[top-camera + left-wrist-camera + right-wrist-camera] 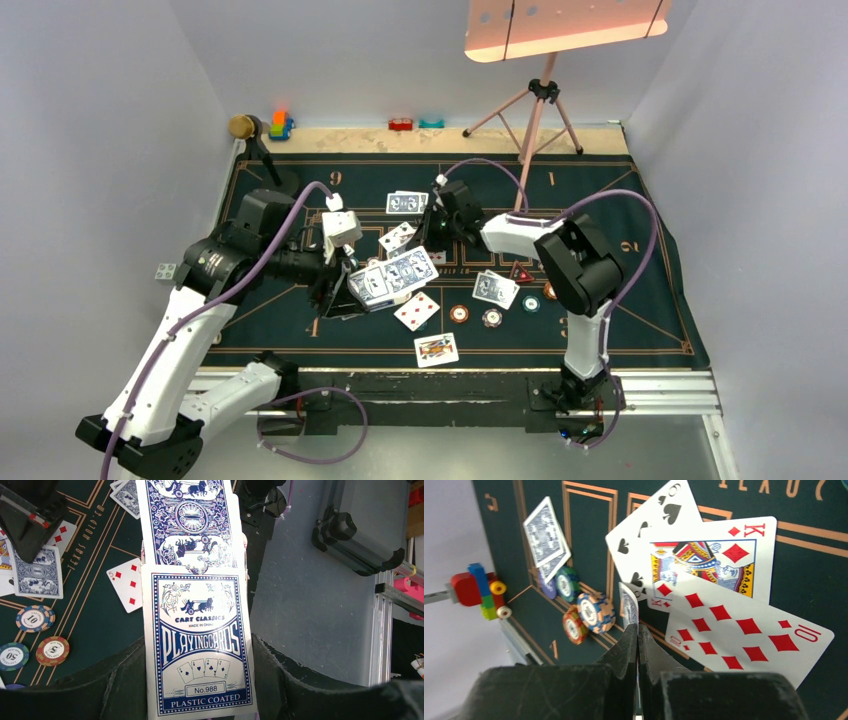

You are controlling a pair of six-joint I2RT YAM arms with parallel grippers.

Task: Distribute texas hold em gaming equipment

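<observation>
The left claw (200,690) is clamped on a blue-and-white printed pack of playing cards (197,640), held over the dark green gold-lined felt mat (95,625). The far end of the pack is cut off by the frame edge.

The right claw (638,645) is closed on a single blue-backed card (628,605). This card is seen edge-on, so its face cannot be read.

Only the right wrist view resolves the king of diamonds (714,555), the ten of diamonds (744,625) and a partly covered spade card (649,530), all lying face up on the mat. In the top view, the tips of the right claw merge with the dark mat. Striped round chips (596,611) lie near.
</observation>
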